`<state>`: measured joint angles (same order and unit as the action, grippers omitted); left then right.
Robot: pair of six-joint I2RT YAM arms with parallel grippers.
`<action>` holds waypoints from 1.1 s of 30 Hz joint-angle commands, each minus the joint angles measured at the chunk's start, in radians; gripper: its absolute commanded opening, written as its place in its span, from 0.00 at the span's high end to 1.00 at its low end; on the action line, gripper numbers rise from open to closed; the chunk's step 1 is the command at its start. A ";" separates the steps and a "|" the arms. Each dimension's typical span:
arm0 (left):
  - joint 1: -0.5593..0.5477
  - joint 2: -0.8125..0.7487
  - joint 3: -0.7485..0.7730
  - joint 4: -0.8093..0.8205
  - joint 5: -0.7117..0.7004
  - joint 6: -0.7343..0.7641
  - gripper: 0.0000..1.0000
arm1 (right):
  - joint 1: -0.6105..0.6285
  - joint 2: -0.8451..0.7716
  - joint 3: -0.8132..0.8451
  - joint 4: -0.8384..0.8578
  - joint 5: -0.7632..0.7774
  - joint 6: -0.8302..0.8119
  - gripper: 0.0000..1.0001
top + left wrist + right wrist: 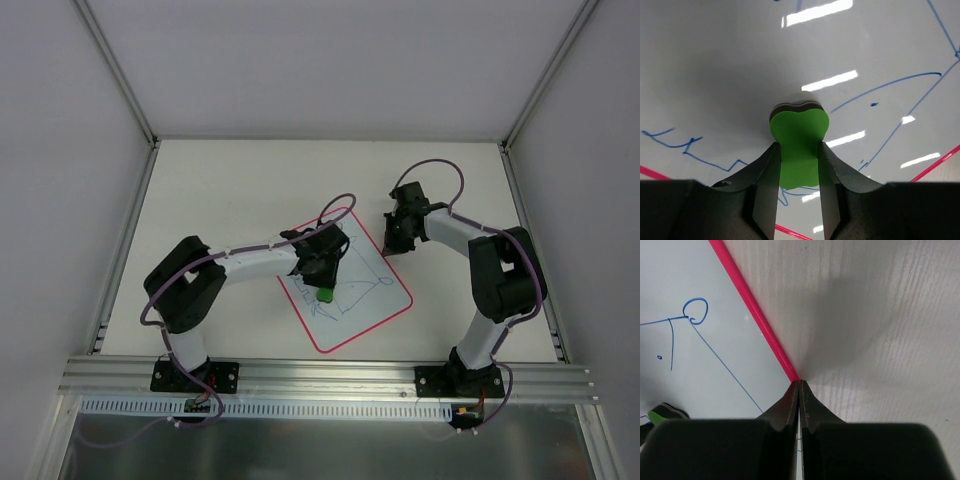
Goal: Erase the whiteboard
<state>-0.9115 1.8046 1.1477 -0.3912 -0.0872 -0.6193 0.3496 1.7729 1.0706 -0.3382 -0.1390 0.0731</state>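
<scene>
Near edge of table [200, 190]: L arm base [195, 375] at 7 o'clock, R arm base [460, 380] at 5.

Next out, mid-table: whiteboard [370, 305], flat, turned diamond-wise, red border [757, 315] all round.

Over its 9 o'clock half: L gripper [798, 146], set narrow and clamped on green eraser [799, 122]. Dark felt end pointed down at board. Contact not certain, but prob. touching, judging by shadow right under it.

Blue lines [890, 82] aplenty. Zigzag at 8 o'clock of eraser in L wrist view, long curves at 2 o'clock. Loop and dot in R wrist view.

Farther out, at 1 o'clock of board: R gripper [799, 383], pinched fully closed, holding nothing. Tips down right at border's outer edge, prob. pinning board vs sliding. Beyond that, wood-grain table top only.

Step, as judged: wiping phase, far from done, most marks left.

Next move needs:
- steady downward press with felt flat
- sweeps toward 2–3 o'clock across curves, then over to 8 o'clock for zigzag
- R tips planted to stop board skating
- care not to run eraser off border
</scene>
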 commanded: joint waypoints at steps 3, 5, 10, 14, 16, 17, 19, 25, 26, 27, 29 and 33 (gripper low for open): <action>0.192 -0.019 -0.150 -0.159 -0.063 -0.002 1.00 | 0.006 0.026 -0.032 0.016 0.064 0.011 1.00; 0.253 -0.033 -0.158 -0.161 -0.097 0.016 1.00 | 0.005 0.028 -0.032 0.019 0.064 0.011 1.00; 0.329 -0.027 -0.148 -0.163 -0.100 0.053 1.00 | 0.006 0.030 -0.029 0.021 0.064 0.008 1.00; 0.330 -0.021 -0.158 -0.161 -0.085 0.067 1.00 | 0.006 0.033 -0.032 0.027 0.061 0.007 1.00; 0.290 -0.034 -0.172 -0.163 -0.068 0.087 1.00 | 0.005 0.034 -0.031 0.030 0.059 0.007 1.00; 0.264 -0.040 -0.172 -0.163 -0.074 0.092 1.00 | 0.006 0.034 -0.034 0.031 0.059 0.007 1.00; 0.171 -0.054 -0.171 -0.163 -0.039 0.081 1.00 | 0.005 0.036 -0.034 0.036 0.061 0.008 1.00; -0.041 -0.004 -0.129 -0.167 0.076 0.000 1.00 | 0.005 0.042 -0.029 0.038 0.064 0.013 1.00; -0.059 0.004 -0.128 -0.167 0.110 -0.008 1.00 | 0.006 0.042 -0.029 0.036 0.062 0.011 1.00; -0.088 0.015 -0.128 -0.169 0.119 -0.025 1.00 | 0.005 0.042 -0.031 0.036 0.062 0.013 1.00; -0.107 0.022 -0.134 -0.170 0.130 -0.040 1.00 | 0.005 0.042 -0.032 0.036 0.059 0.013 1.00; -0.071 0.013 -0.157 -0.179 0.093 -0.054 1.00 | 0.005 0.043 -0.038 0.044 0.055 0.019 1.00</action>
<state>-1.0054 1.7409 1.0725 -0.4305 -0.0589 -0.6235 0.3561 1.7760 1.0653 -0.2985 -0.1379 0.0875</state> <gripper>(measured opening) 0.316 0.008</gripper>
